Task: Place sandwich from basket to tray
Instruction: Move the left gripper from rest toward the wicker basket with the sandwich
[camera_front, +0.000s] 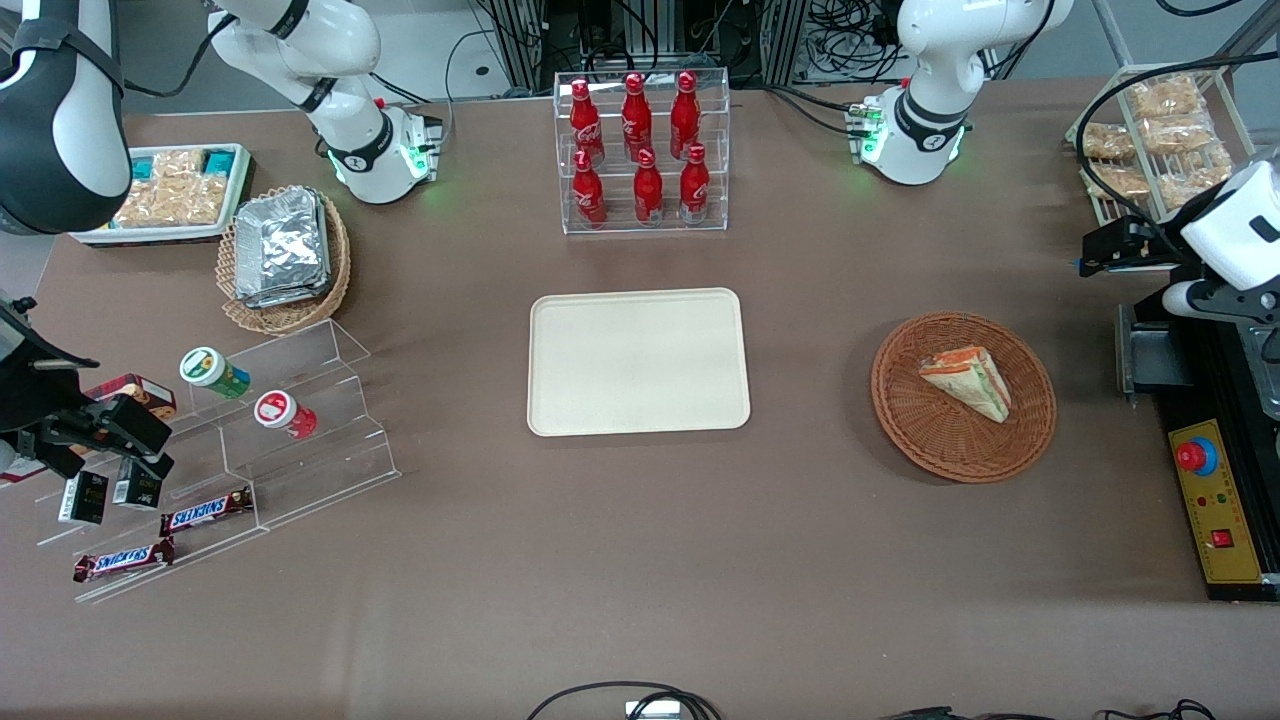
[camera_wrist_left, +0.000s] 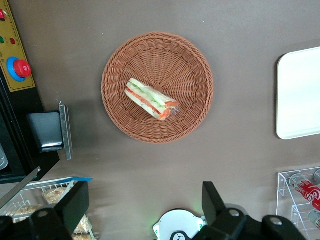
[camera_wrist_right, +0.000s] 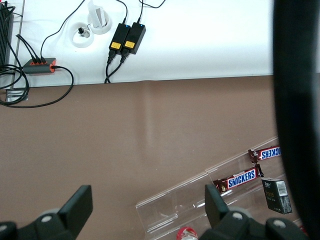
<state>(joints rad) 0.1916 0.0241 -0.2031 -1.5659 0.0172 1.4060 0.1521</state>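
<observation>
Toward the parked arm's end of the table, foil packets (camera_front: 282, 246) are filling a tan basket (camera_front: 285, 262). At the middle, the tray (camera_front: 638, 361) is lying bare on the brown table (camera_front: 640, 560), nearer the camera than a rack of red bottles (camera_front: 640, 148). Toward the working arm's end, the sandwich (camera_front: 968, 381) is lying in the basket (camera_front: 962, 396), well apart from the tray. The gripper (camera_wrist_left: 145, 205) is hanging high above the table beside the basket, its fingers (camera_wrist_left: 76, 204) standing wide apart and holding nothing.

"SNICKERS" reads on the chocolate bars (camera_front: 205, 511) on the acrylic stand (camera_front: 300, 440).
</observation>
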